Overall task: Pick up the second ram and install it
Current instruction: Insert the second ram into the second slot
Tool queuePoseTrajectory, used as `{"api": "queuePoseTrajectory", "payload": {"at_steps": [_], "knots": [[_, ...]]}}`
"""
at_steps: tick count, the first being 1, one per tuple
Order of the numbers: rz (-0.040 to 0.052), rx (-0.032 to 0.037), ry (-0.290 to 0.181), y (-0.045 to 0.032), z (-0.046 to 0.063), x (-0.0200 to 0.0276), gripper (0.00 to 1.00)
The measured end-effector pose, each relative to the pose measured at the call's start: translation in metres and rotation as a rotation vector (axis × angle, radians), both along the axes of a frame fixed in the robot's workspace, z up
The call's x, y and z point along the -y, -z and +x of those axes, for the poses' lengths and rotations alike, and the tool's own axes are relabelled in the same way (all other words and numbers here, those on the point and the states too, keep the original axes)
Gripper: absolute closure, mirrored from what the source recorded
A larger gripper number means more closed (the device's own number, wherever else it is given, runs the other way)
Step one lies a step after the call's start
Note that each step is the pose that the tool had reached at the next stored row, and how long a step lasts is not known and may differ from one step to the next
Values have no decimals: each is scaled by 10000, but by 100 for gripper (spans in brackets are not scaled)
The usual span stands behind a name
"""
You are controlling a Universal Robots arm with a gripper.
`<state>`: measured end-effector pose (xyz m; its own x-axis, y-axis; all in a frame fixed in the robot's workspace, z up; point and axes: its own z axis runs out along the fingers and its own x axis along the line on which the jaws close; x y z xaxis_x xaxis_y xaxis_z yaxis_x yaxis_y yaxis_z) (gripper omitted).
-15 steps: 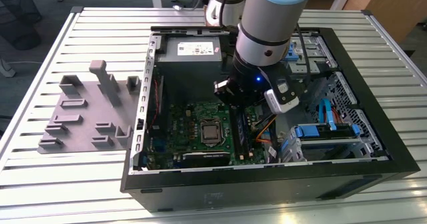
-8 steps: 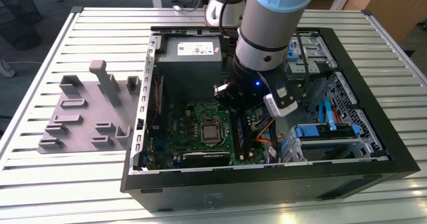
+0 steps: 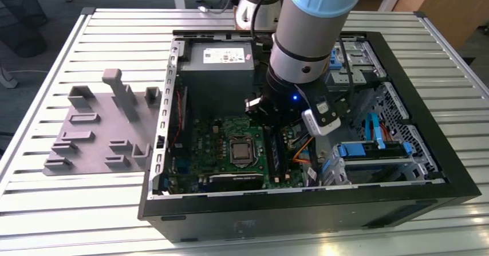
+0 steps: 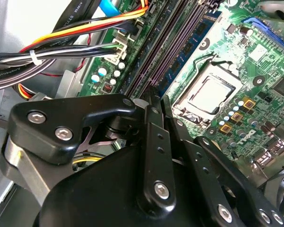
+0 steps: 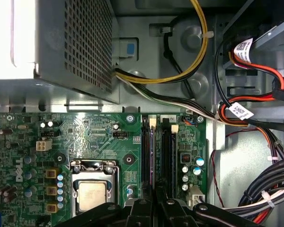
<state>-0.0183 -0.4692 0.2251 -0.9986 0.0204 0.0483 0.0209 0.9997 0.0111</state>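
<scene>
The gripper hangs inside the open computer case, fingers drawn together directly over the memory slots beside the processor socket. Whether they clamp the second ram cannot be told. White tags wrap the cables near the slots.

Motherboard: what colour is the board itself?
Green, seen best in the first wrist view, where the motherboard surrounds the silver CPU.

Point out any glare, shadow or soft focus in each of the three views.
First wrist view: the power supply top blows out white along one edge; the motherboard stays crisp. Second wrist view: the end effector linkage close to the lens is dark and slightly soft, while the CPU lid behind is blown out white by glare. Exterior view: the arm shades the case interior.
</scene>
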Motion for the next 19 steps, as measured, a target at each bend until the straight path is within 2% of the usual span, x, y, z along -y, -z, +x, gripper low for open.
{"api": "queuePoseTrajectory", "payload": {"at_steps": [9,19], "knots": [[1,0,0,1,4,12,86],[2,1,11,10,6,87,86]]}}
